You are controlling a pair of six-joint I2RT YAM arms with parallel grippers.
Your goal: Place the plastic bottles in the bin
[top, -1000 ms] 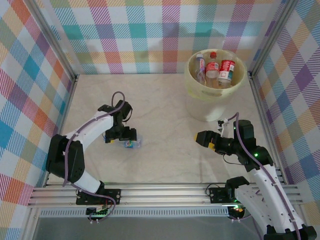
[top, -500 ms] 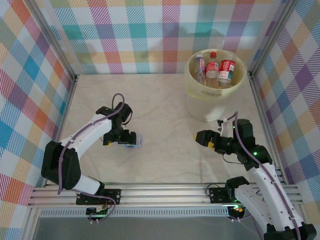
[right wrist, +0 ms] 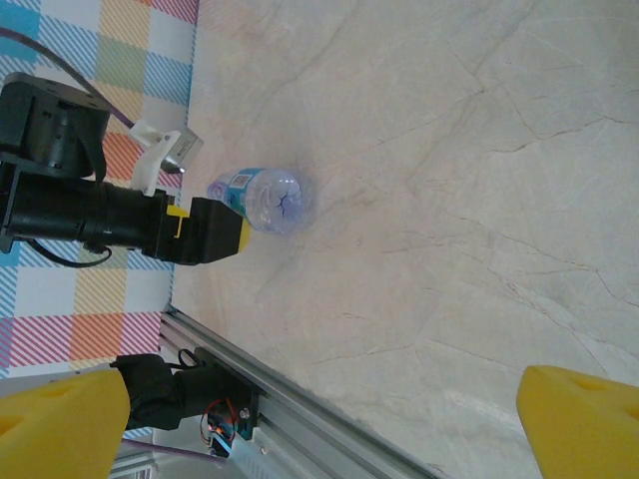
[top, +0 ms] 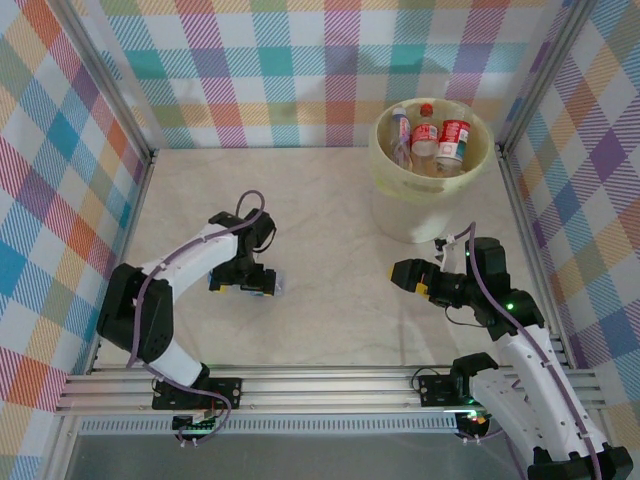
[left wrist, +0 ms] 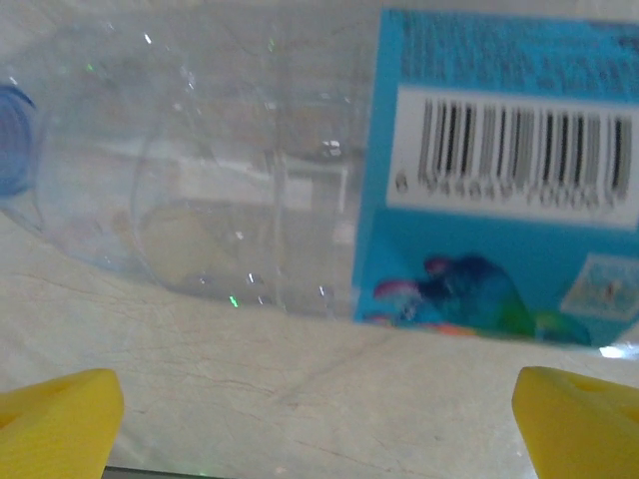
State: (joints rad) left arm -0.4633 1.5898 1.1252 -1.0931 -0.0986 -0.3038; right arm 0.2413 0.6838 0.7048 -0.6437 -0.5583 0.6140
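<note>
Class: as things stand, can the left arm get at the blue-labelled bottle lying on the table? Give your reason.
Probably yes. The left gripper is open right over the bottle, its yellow fingertips wide apart, and nothing lies in the way.

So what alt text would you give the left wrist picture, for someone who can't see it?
A clear plastic bottle lies on its side on a pale marbled table, blue cap at left, blue barcode label at right. The left gripper is open, its yellow fingertips at the bottom corners.

Left tool (top: 242,283), right tool (top: 408,278) — open
</note>
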